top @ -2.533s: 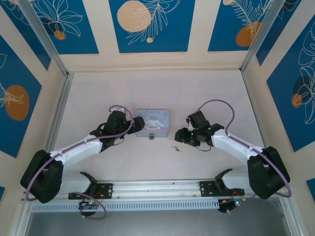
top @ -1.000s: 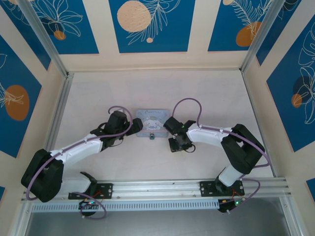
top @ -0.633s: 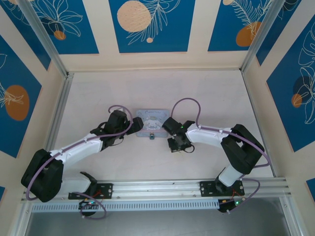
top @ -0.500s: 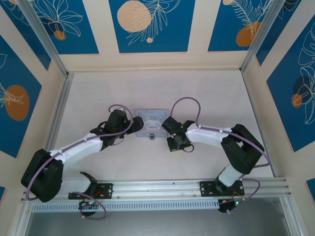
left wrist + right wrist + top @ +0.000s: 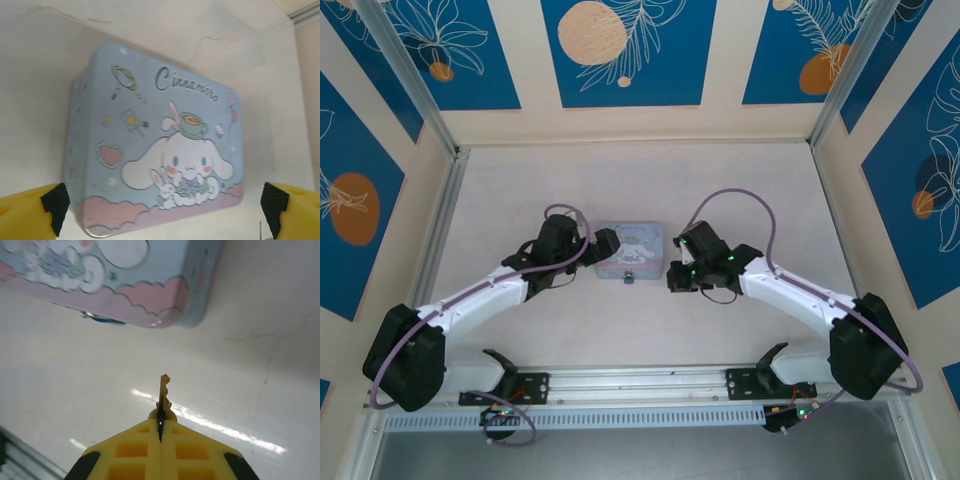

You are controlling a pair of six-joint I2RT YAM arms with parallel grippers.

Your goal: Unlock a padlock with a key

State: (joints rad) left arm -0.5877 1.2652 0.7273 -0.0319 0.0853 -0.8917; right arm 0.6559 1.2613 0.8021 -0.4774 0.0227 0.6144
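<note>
Right gripper (image 5: 160, 422): pressed closed upon the key (image 5: 163, 390), whose blade is projected past the fingertips toward the near right corner of the tin box (image 5: 155, 145). Left gripper (image 5: 164, 202): spread wide above the box lid. Padlock (image 5: 102, 318): lodged against the box's near side, mid-table (image 5: 720, 180), plainly visible.

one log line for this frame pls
right gripper: shut on key, aimed toward tin box | left gripper: open at tin box | padlock: at box front edge, key not inserted
</note>
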